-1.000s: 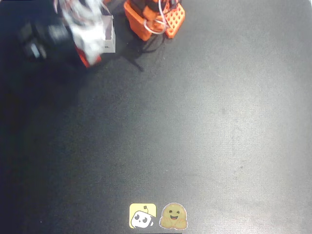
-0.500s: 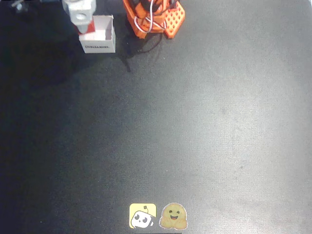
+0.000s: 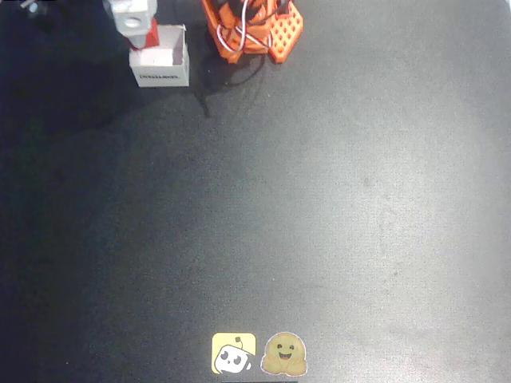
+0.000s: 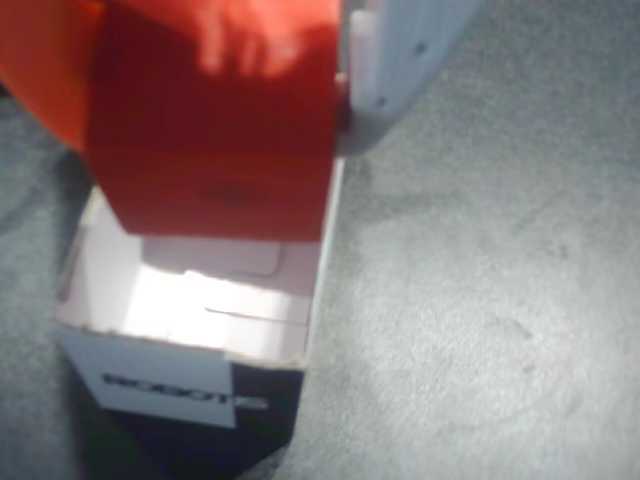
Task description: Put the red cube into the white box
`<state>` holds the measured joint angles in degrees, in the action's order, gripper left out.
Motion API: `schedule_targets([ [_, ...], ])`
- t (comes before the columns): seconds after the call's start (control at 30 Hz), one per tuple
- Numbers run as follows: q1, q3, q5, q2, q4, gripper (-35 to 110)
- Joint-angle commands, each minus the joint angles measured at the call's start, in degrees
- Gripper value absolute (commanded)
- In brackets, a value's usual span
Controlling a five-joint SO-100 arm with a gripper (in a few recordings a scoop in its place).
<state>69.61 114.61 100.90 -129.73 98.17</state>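
The white box [image 3: 162,62] stands near the top left of the overhead view, open side up, with its dark printed label [image 4: 185,392] on the near wall. My gripper [image 3: 133,19] hangs over the box's far left rim, shut on the red cube [image 3: 149,35]. In the wrist view the red cube [image 4: 215,140] sits clamped between an orange finger [image 4: 40,70] and a white finger [image 4: 400,60], held just above the box's open inside [image 4: 200,300]. The cube's lower edge overlaps the back of the opening.
The orange arm base [image 3: 254,28] with looped white cables stands right of the box at the top edge. Two stickers [image 3: 234,353] [image 3: 285,354] lie at the bottom centre. The black mat [image 3: 335,199] spreads wide below and to the right.
A second ago the arm was a blur sweeping across the box's left side. It has since settled over the box's far left rim, with the cube edging slightly toward the top edge.
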Motion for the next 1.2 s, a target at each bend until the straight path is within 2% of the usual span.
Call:
schedule_targets([
  [0.0,0.53,0.26,-1.41,-1.14,1.76,16],
  [0.3,1.05,0.44,-4.57,-1.23,-0.18,24],
  [0.37,1.49,0.44,-4.66,-1.67,-0.09,18],
  [0.47,2.2,0.35,-5.19,-2.72,-0.09,0],
  [0.63,-1.05,-3.6,-12.74,0.0,-1.41,0],
  [0.73,-10.02,-6.68,-16.79,0.97,-3.34,0],
  [0.93,-36.12,-6.86,-16.08,2.64,-14.5,0],
  [1.17,-51.77,-4.31,-15.82,2.9,-24.35,0],
])
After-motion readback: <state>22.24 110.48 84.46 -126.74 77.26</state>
